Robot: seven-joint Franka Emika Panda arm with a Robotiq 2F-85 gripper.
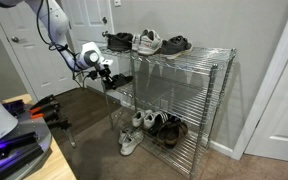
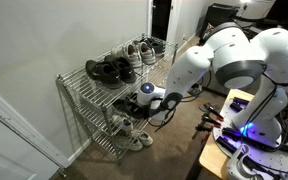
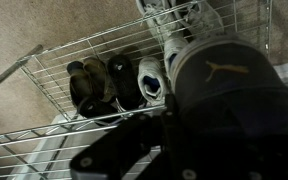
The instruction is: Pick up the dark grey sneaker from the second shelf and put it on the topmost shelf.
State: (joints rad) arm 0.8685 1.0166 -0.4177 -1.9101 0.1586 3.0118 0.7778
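Note:
My gripper [image 1: 106, 70] is at the open end of the rack, level with the second shelf [image 1: 179, 78]. It appears shut on the dark grey sneaker [image 1: 120, 80], which sticks out past that shelf's end. In the wrist view the sneaker [image 3: 224, 85] fills the right half, heel up, right against the dark fingers [image 3: 134, 140]. In an exterior view the gripper [image 2: 147, 97] and sneaker [image 2: 134, 104] sit beside the rack. The topmost shelf [image 1: 212, 52] holds a dark shoe [image 1: 119, 41], a white-and-grey sneaker [image 1: 149, 42] and a dark grey shoe [image 1: 177, 44].
Several shoes lie on the bottom shelf [image 1: 154, 128], also seen in the wrist view [image 3: 104, 82]. A white door [image 1: 34, 45] stands behind the arm. A table edge with equipment [image 1: 24, 150] is nearby. The rack stands against the wall [image 1: 214, 20].

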